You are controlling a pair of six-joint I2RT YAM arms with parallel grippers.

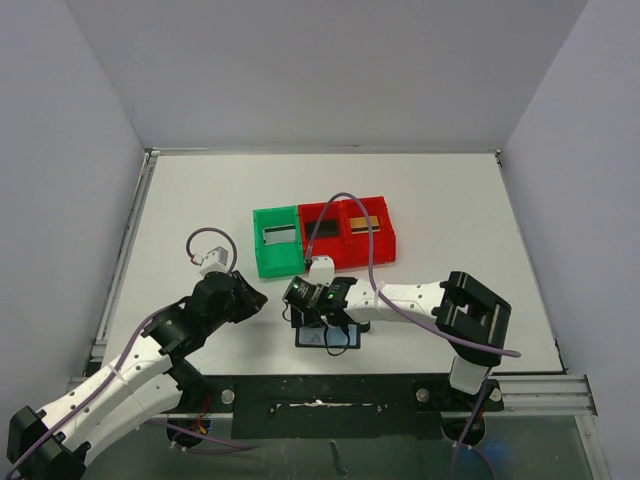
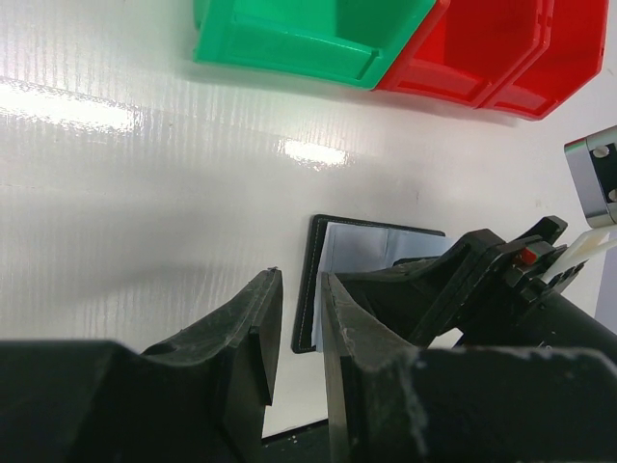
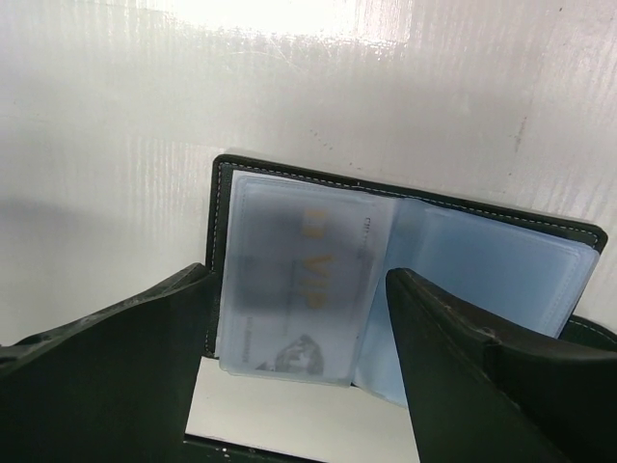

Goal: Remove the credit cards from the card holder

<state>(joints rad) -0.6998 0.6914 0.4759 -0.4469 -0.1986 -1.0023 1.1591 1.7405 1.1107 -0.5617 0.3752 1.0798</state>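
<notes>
1. Holder [image 3: 482,258]: one. It is a flat black bifold with a stitched border and glossy grey-blue sleeves. You find it lying open on the bench [image 1: 450,200], near the front edge and apart from the bins.
2. Cards: you can count three.
   - One pale card [image 3: 294,289] with gold "VIP" lettering sits inside a frosted sleeve of the holder.
   - One silvery-grey card [image 1: 279,235] lies in the green bin [image 1: 278,266].
   - One gold-and-dark card [image 1: 365,224] lies in the right red bin [image 1: 380,255].
3. Bins: three, of moulded plastic, touching in a row, one green and two red. The middle red bin [image 1: 310,212] shows a dark shape crossed by a purple cable [image 1: 345,196]. You cannot tell what it is.
4. Right pincer [image 3: 301,280]: one. Its jaws stand wide, astride the sleeve that holds the card, and grip nothing. From above it hides part of the holder from you.
5. Left pincer [image 2: 301,289]: one. Its jaws are narrow, with a slim gap and nothing between them. It is near the holder but apart from it.
6. Bench: one, white, ribbed and shiny.
</notes>
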